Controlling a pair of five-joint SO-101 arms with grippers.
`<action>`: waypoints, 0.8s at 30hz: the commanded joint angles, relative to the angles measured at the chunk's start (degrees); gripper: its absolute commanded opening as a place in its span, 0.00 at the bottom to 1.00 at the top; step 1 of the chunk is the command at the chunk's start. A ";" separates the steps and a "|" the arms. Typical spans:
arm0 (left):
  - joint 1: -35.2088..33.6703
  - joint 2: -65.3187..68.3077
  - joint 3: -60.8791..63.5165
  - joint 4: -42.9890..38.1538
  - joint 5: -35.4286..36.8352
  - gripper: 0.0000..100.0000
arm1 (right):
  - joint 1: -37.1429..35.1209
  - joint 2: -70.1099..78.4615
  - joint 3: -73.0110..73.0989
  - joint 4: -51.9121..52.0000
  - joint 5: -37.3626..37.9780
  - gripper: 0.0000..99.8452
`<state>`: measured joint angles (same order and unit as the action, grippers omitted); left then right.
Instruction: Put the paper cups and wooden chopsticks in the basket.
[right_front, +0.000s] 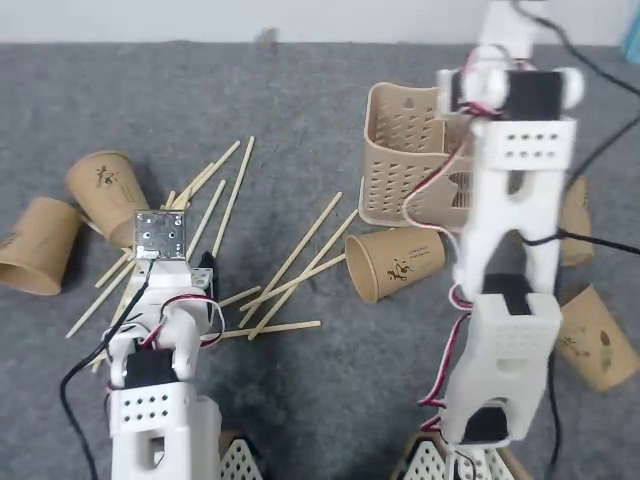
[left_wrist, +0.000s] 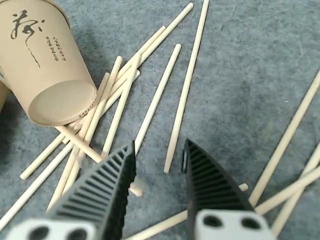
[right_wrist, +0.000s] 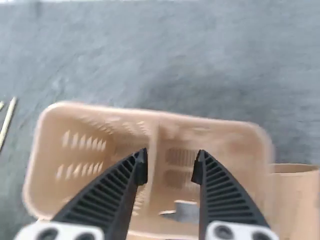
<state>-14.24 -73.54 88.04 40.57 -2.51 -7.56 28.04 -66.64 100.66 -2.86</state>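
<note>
High view overhead, whole table (right_front: 300, 120); left wrist close over chopsticks (left_wrist: 186, 85), right wrist over basket (right_wrist: 80, 150).

Table covering (right_front: 330, 400): grey cloth, rough matt nap. Basket (right_front: 400, 140): beige plastic, smooth, perforated walls. Paper cup (right_front: 395, 262) just beside the basket: brown matt paper. Chopsticks (left_wrist: 157, 97): pale bare wood, matt. Left gripper (left_wrist: 159, 145) and right gripper (right_wrist: 171, 151): black ribbed plastic.

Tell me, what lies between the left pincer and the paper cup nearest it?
Several wooden chopsticks, lying loose on the grey carpet between left pincer and paper cup; the left wrist view shows it.
</note>
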 joint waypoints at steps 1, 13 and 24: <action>0.18 -0.79 -0.22 -1.49 -0.44 0.14 | -2.15 -1.10 1.05 0.66 -0.35 0.15; 0.09 -0.79 -0.22 -1.49 -0.44 0.14 | -1.98 13.67 1.32 0.92 2.11 0.15; -0.09 -0.79 -0.22 -1.49 -0.44 0.14 | 2.51 15.52 1.67 2.51 7.21 0.01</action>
<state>-14.24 -73.54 88.04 40.57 -2.51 -7.56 44.92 -64.62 100.66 2.95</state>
